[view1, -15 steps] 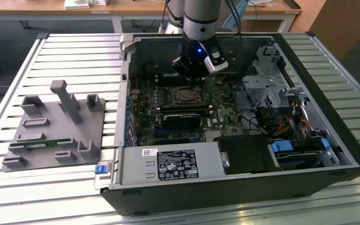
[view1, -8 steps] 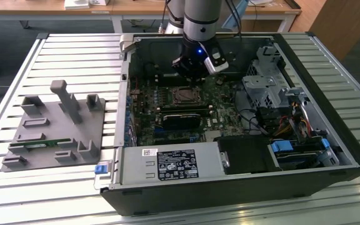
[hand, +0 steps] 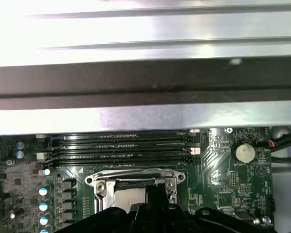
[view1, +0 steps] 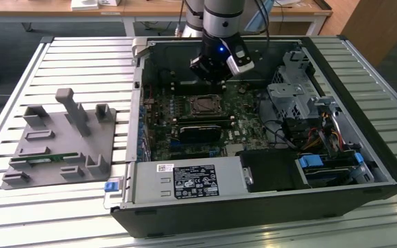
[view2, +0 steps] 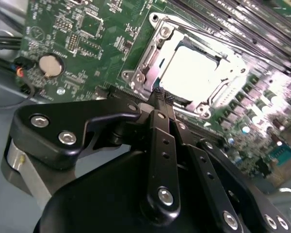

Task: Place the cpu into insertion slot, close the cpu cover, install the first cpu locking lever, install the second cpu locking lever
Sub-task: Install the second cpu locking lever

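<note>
Silvery slats of the table (view1: 81,57) carry an open black computer case (view1: 364,103), and the motherboard (view1: 184,129) lies flat inside it. In the exterior view the claw (view1: 214,77) hangs inside the case just above the insertion slot (view1: 203,106), on the side nearer the case's back wall. Walls stand close around the slot: a drive cage (view1: 291,101) toward the exterior view's right and the dark card (view1: 202,132) just in front of it. A grey fixture (view1: 60,139) sits on the table close beside the case, to the exterior view's left.

In the second wrist view the claw (view2: 160,94) is drawn narrow, its black fingers (view2: 157,121) pressed together with no gap to be seen, the tips meeting right at the near edge of the cpu cover (view2: 150,58). Nothing shows between the tips. The cpu (view2: 196,70) lies in the slot, its bright metal top showing through the cover's cut-out, and the cover frame lies around it. A round coin cell (view2: 50,64) sits well clear of the slot.

In the first wrist view the cpu cover (hand: 136,178) borders the cpu (hand: 131,199) with the claw's dark body directly against it. Four memory slots (hand: 119,145) run just beyond the cover's far edge, and the case wall (hand: 145,82) rises close behind them.
</note>
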`<state>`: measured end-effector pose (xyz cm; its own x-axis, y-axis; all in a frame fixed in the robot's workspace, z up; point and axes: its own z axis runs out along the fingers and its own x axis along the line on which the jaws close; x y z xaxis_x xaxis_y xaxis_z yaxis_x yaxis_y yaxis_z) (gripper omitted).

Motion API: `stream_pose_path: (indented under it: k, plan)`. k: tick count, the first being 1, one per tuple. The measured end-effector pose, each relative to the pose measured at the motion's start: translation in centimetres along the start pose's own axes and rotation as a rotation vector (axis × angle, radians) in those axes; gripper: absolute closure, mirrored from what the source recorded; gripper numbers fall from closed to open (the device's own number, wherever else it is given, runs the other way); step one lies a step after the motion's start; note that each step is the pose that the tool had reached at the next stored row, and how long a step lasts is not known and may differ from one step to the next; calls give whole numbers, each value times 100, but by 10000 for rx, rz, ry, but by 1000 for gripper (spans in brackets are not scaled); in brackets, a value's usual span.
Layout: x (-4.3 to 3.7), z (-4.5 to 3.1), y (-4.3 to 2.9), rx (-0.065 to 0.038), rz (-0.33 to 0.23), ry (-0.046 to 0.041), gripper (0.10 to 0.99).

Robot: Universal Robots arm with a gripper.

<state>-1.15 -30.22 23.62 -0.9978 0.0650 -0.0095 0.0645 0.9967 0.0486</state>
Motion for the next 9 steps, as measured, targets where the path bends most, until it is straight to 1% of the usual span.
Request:
stream_pose_path:
  k: [2, 4, 7, 9]
  plan:
    - [-1, -78, 4, -1, 0, 0, 980]
    - [-1, -129, 5, 2, -1, 1, 980]
    - [-3, -141, -16, 1, -2, 0, 980]
    - [-6, -144, -65, 3, 0, 0, 980]
